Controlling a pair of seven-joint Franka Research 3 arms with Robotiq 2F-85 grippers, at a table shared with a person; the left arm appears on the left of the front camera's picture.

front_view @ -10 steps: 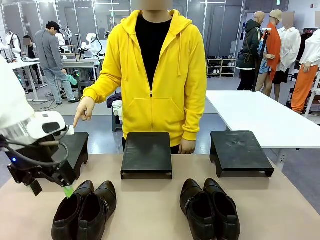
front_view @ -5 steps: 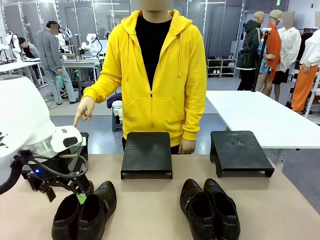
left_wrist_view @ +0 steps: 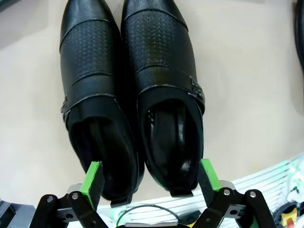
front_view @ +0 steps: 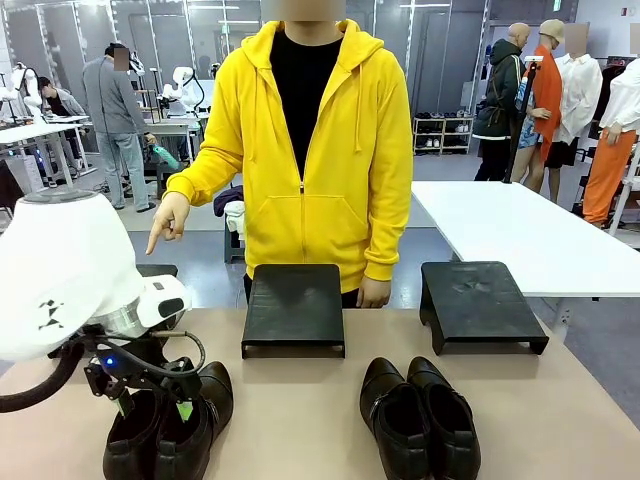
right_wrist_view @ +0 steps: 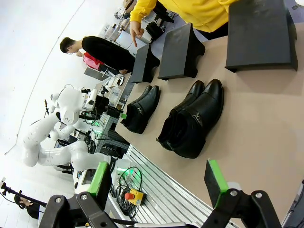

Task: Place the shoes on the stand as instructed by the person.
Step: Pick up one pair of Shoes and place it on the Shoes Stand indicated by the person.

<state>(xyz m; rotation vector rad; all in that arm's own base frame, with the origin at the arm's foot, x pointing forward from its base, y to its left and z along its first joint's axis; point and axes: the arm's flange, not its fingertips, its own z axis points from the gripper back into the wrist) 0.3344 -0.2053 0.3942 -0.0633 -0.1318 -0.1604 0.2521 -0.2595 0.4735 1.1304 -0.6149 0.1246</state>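
Over the last second the left arm (front_view: 60,270) has swung inward and sunk. The left pincer (front_view: 155,408), which hung off the toe of the outer shoe, now sits low over the black pair (front_view: 165,435) on the surface (front_view: 300,400). Nothing else has shifted: both pairs, the stands (front_view: 293,308) and the person's (front_view: 310,150) pointing hand (front_view: 168,222) are where they were.

The arm's big white joint leans in over the surface edge, with the wrist bent steeply down and cables looping beside it. The left pincer's fingers stand wide apart. In its wrist view one green pad (left_wrist_view: 93,178) lies at the outer flank of each heel, with both shoe openings between the pads and the toes pointing away. Whether the pads touch leather cannot be told. Beyond this pincer, the person's index finger aims down at the nearest stand (right_wrist_view: 142,64).

The right pincer (right_wrist_view: 156,180) hangs high, fingers spread with nothing between. One black pair (right_wrist_view: 192,121) lies ahead of and below it, the other farther on.
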